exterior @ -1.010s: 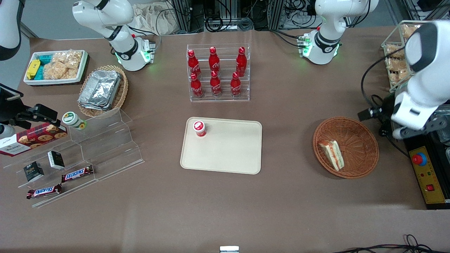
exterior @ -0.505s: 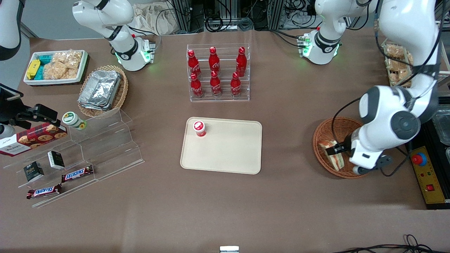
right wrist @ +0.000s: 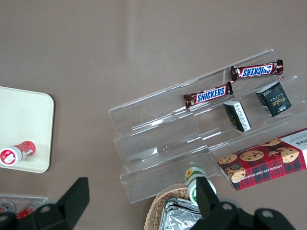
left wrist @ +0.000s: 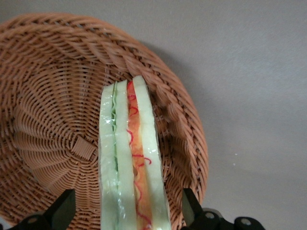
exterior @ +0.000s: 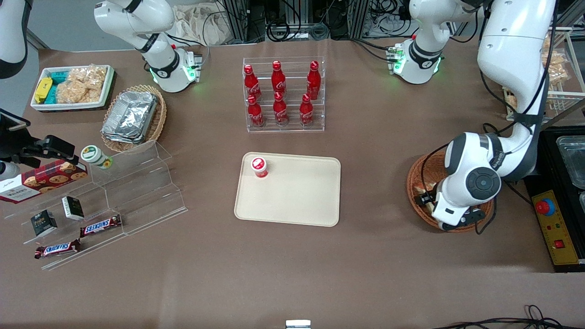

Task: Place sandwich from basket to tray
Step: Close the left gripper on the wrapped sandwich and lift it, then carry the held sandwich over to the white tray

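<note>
One sandwich lies on edge in the basket, against its wall; both fingers of the end effector stand spread wide, one on each side of the sandwich, gripping nothing; the tray sits well apart on the surface, carrying a red-capped bottle.

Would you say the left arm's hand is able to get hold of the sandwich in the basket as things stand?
Probably yes. The hand is open right over the sandwich, one finger on each side of it. Nothing else lies in the basket to block it closing.
</note>
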Controlling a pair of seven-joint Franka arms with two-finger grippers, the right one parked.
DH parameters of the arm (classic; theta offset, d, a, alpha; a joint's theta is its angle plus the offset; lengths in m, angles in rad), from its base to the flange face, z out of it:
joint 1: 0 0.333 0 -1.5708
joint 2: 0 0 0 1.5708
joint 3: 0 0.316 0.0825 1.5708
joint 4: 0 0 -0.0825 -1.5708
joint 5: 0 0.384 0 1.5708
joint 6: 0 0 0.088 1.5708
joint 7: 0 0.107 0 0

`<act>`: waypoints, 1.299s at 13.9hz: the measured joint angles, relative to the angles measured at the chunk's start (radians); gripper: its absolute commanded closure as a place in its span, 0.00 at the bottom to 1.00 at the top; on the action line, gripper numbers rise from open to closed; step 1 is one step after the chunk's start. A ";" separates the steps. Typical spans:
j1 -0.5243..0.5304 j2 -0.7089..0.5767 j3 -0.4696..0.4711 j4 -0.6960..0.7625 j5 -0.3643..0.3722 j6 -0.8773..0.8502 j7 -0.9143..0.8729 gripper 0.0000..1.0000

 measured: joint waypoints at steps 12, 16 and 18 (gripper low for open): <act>0.001 -0.156 -0.005 0.087 0.000 -0.166 -0.041 1.00; -0.003 -0.260 -0.063 0.261 -0.028 -0.441 -0.029 1.00; -0.004 -0.277 -0.121 0.380 -0.041 -0.570 -0.031 1.00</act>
